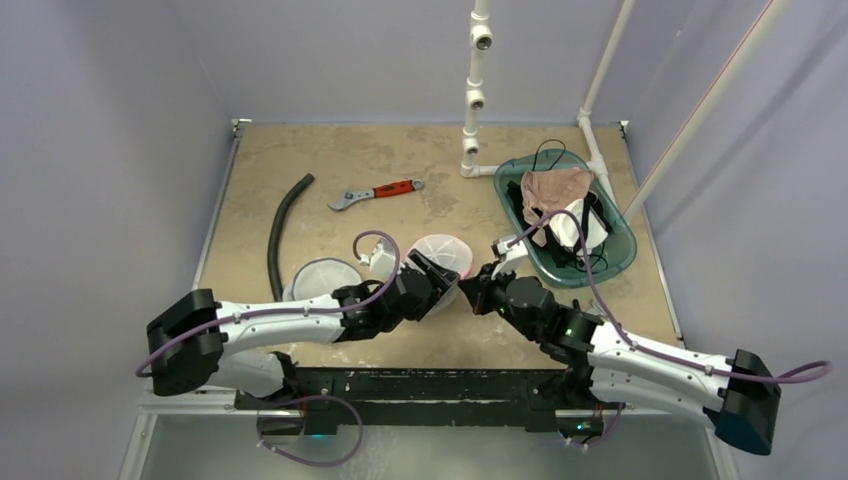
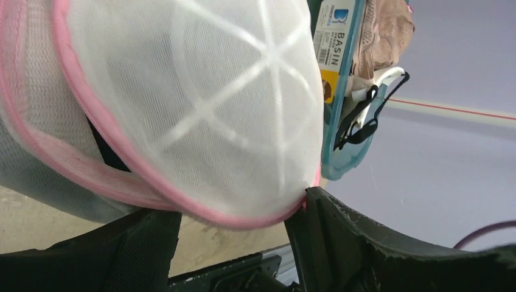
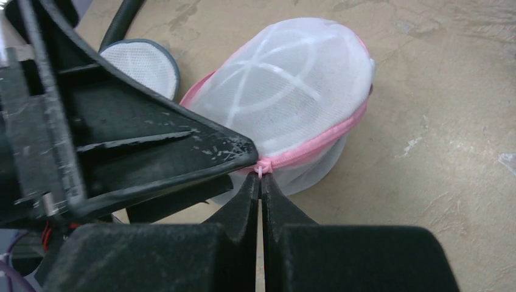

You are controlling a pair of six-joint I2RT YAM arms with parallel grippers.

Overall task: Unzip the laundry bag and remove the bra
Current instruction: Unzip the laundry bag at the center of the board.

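Careful, your right gripper [image 3: 260,180] is clenched on the zipper pull [image 3: 260,169]; left gripper [image 2: 240,210] straddles the laundry bag [image 2: 201,103], can't tell if it grips. Tiny pull may slip, or unbraced bag just drags.

Label [image 2: 336,38] on the outer wall of the teal basin [image 2: 347,161]: the word "BASIN" in dark capitals, running lengthwise on white. Above it is a blue panel with a white logo. The smaller lettering and the yellow patch's mark are too fine to read.
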